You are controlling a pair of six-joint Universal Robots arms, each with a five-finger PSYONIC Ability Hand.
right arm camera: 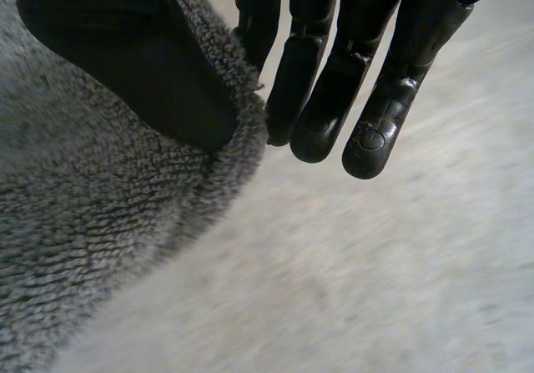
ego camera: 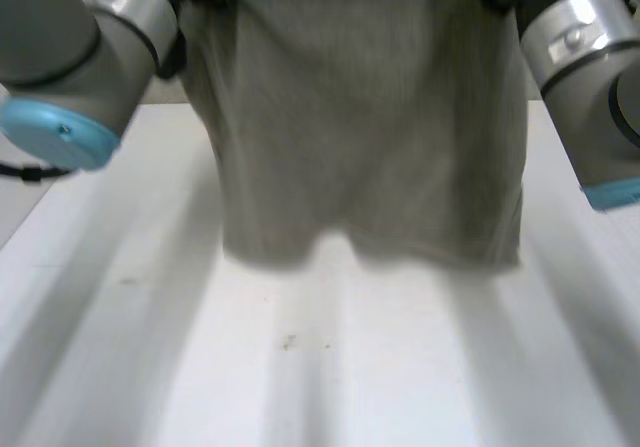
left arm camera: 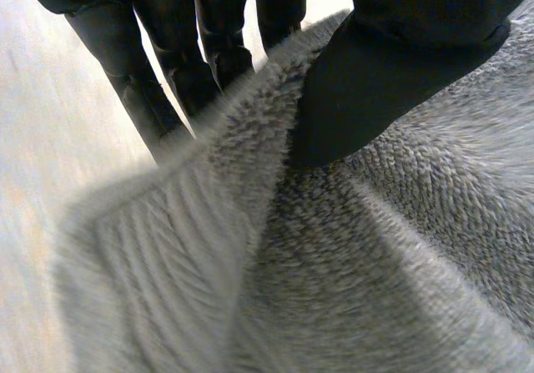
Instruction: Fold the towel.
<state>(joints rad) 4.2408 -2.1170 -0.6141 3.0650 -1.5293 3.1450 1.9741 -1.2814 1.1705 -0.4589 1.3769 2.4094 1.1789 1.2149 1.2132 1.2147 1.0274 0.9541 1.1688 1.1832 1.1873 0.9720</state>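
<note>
Towel (ego camera: pixel 370 137), grey and fluffy, is hanging as a broad sheet between the two hands, spread across its width and falling below them in front of the white table (ego camera: pixel 330 367). Its lower edge is hanging uneven, with a shallow notch near the middle, and is casting a shadow on the table beneath; whether that edge is touching the surface cannot be told. Left arm (ego camera: pixel 70 57) and right arm (ego camera: pixel 590 77) are flanking the sheet, each reaching in toward an upper corner. Left hand (left arm camera: pixel 392 64) is clamping the towel: the thumb is pressing down on the near face of the cloth while the fingers (left arm camera: pixel 167 56) are running straight along the far side, so the edge is being pinched between them. From that grip the cloth is ridging up at the thumb tip and sloping away under the palm in soft folds. Right hand (right arm camera: pixel 125 47) is gripping in the same manner at the other corner: the thumb is lying on the pile just inside the rounded edge and is pressing it against the finger nearest to it. The remaining fingers (right arm camera: pixel 334 81) are extending straight beyond the edge, bare of cloth, with the pale table surface showing past their tips. The towel is lying on the thumb side of this hand.
</note>
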